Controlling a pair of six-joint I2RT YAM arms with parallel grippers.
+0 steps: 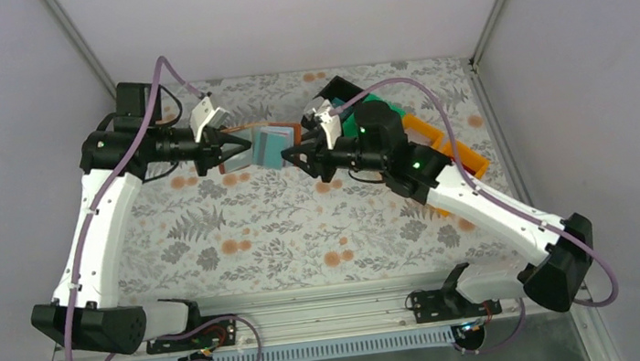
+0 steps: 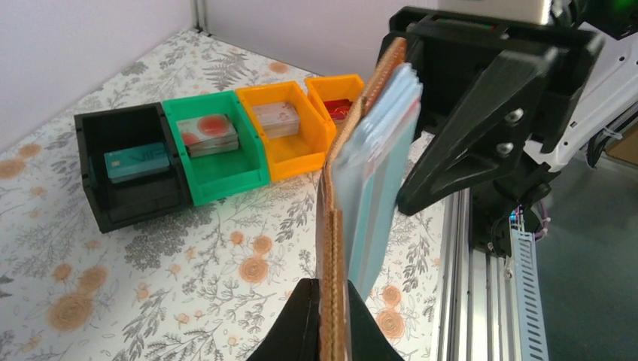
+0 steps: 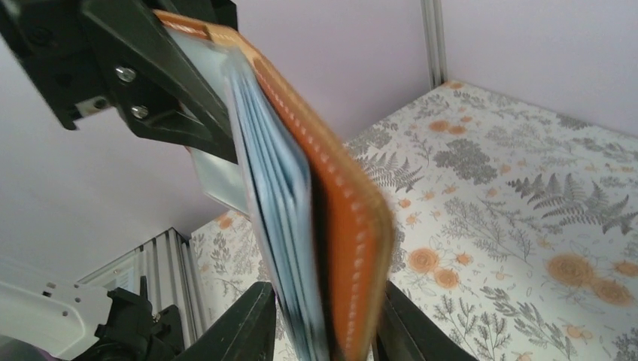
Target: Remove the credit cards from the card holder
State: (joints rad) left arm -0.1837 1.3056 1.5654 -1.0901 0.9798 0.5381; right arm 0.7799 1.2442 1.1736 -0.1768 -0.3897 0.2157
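Card holder (image 1: 257, 147), a brown leather-look bifold with pale blue-grey slots, held on edge above the floral bench (image 2: 150, 301), just left of the black plastic bin (image 2: 128, 177), green bin (image 2: 214, 143) and orange bins (image 2: 282, 128). Left claw (image 2: 331, 308) is clamped on one brown edge. Right claw (image 3: 327, 320) straddles the card side, jaws part-spread, grip uncertain. Best practice: pinch one teal card edge (image 2: 380, 173) only and pull straight along its slot. The bins hold cards, and the adjoining cover crowds the jaws.
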